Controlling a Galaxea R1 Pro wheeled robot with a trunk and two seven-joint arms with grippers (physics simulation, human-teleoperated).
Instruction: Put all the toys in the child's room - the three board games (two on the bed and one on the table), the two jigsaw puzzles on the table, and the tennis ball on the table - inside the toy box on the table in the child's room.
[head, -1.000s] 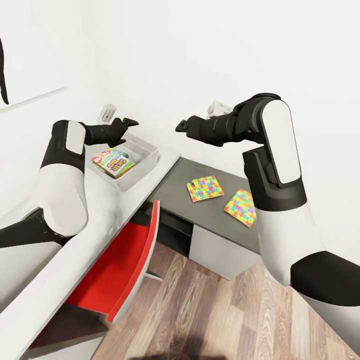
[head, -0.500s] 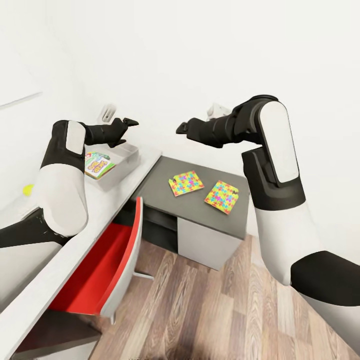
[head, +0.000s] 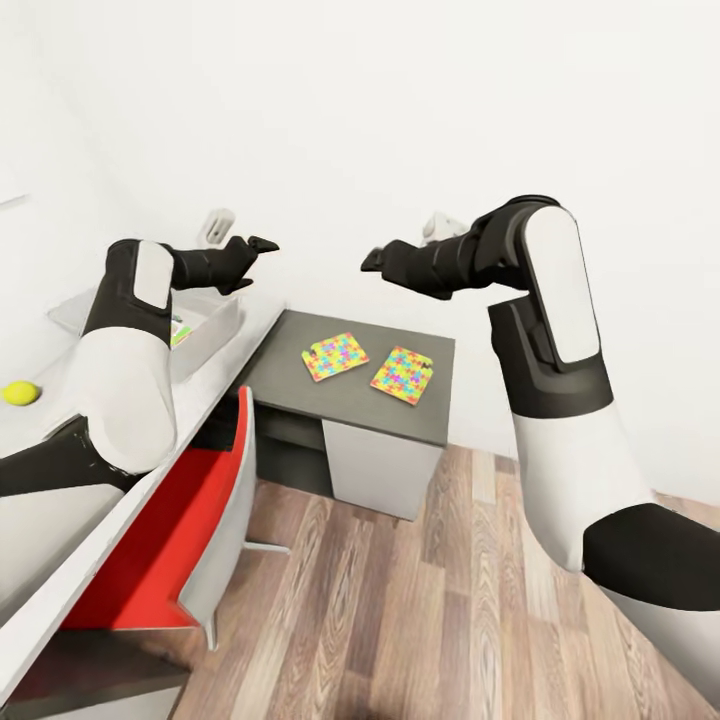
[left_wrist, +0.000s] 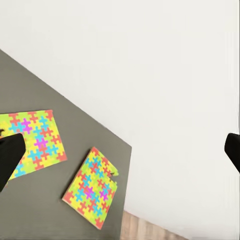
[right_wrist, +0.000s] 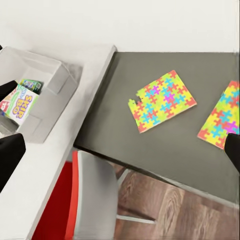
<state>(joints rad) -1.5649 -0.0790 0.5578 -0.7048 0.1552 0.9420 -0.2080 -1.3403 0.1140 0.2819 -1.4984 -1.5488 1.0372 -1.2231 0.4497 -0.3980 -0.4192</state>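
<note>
The whole head pic has slid since a sec ago: the camera turned, the things didn't move. The 2 jigsaw puzzles (head: 372, 366) & the toy box (head: 205, 330) now sit more to the left of the pic, and the tennis ball (head: 20, 393) has come into sight on the pale worktop (head: 60, 590), well away from the box. So I think the robot is turning or rolling to line up w/ what's left, not grabbing yet. Count: 2 puzzles, flat, side by side but not touching, on the dark cabinet top (head: 300, 340) near its back edge; 1 ball; 1 toy box near the corner where pale worktop meets dark top, w/ more than 1 board game (right_wrist: 19, 105) seen inside it; 1 red chair (head: 190, 520) under the worktop. Left end effector (head: 245, 258) is up in the air, spread wide, holding nothing. Right end effector (head: 378, 260) also up in the air, spread wide, empty.
</note>
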